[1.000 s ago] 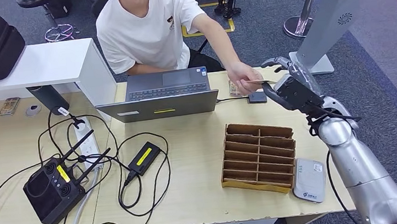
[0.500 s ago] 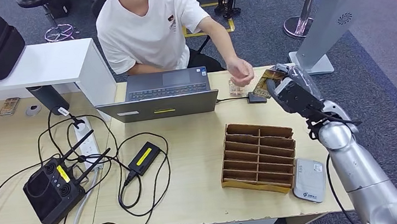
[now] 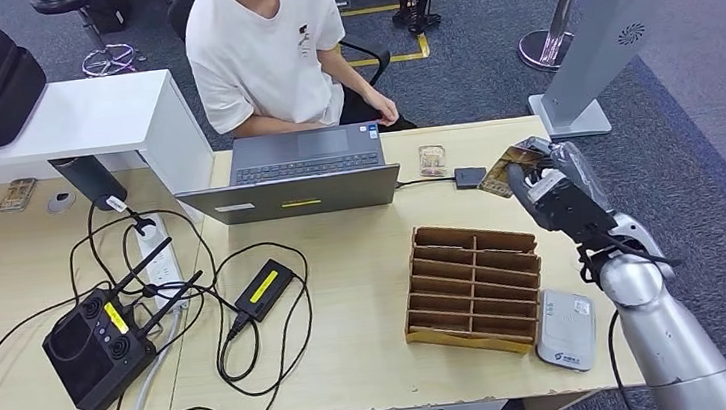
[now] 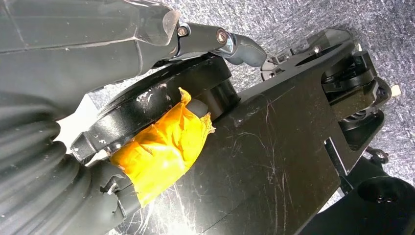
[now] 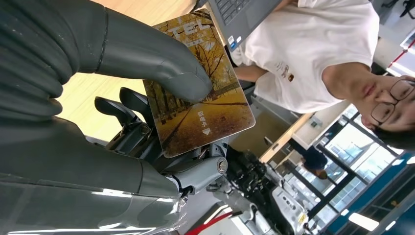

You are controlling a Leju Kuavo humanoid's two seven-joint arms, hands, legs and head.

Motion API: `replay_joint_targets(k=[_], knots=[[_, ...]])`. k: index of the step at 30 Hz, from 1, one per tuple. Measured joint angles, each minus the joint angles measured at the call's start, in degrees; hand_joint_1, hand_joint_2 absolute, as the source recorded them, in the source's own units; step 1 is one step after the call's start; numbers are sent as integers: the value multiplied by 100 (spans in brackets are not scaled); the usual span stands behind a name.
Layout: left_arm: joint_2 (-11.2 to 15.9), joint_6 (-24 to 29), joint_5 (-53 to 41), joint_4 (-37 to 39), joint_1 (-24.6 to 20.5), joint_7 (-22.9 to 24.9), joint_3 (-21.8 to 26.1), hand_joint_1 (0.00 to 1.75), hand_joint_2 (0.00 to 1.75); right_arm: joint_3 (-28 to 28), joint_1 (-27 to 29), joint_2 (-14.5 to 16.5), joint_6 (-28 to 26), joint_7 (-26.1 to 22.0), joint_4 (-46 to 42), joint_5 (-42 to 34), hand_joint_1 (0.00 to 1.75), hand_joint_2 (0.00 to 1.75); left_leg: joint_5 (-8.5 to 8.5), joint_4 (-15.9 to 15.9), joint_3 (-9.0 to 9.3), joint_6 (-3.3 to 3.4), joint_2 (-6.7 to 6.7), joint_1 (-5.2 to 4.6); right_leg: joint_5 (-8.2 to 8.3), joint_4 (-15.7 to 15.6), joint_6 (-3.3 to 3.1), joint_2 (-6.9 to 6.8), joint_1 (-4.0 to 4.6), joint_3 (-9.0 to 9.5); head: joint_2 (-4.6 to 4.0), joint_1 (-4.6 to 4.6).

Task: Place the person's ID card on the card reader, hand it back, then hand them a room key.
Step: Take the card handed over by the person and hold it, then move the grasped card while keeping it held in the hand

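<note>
My right hand (image 3: 556, 198) hovers over the table's far right side, above and beyond the cardboard organizer. It pinches a card (image 3: 503, 168) printed with yellow autumn trees between the thumb and the fingers. The right wrist view shows the same card (image 5: 203, 103) close up, the thumb (image 5: 161, 63) pressed on its face. The white card reader (image 3: 565, 329) lies flat at the table's front right corner, nearer to me than the hand. The person (image 3: 269, 48) in a white T-shirt sits behind the laptop, hands drawn back. My left hand (image 4: 73, 58) hangs beside my body, holding nothing.
A cardboard slotted organizer (image 3: 472, 288) stands left of the reader. An open laptop (image 3: 300, 171), another card (image 3: 432, 160) and a small black block (image 3: 470, 177) lie at the far edge. A black controller (image 3: 96, 346), a cabled device (image 3: 265, 288) and a power strip (image 3: 156, 260) occupy the left.
The person released the card into my right hand and pulled the arm back behind the laptop. My right hand has drawn the card back toward me and slightly right.
</note>
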Motion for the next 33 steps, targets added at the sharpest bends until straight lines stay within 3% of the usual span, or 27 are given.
replay_joint_targets(k=[10, 21, 33], knots=[[-5, 100, 68, 1, 13, -84, -18, 0, 175, -923, 1017, -327, 7, -234, -820, -275, 175, 175, -5, 0, -2, 6, -2, -1, -1, -3, 1, -4, 0, 0, 0, 1], [-23, 191, 109, 1, 15, -190, -29, 0, 175, -1734, 2015, -350, 124, -423, -1510, -345, 175, 175, -5, -1, -1, 6, -2, 0, -2, -3, 2, -5, 0, 0, 0, 1], [-31, 223, 198, 1, 34, -261, -29, 0, 175, -1887, 3059, 64, 59, -684, -1654, 166, 175, 175, -8, -4, -3, 6, -1, 0, -6, -2, 4, -4, 0, -1, 0, -1]])
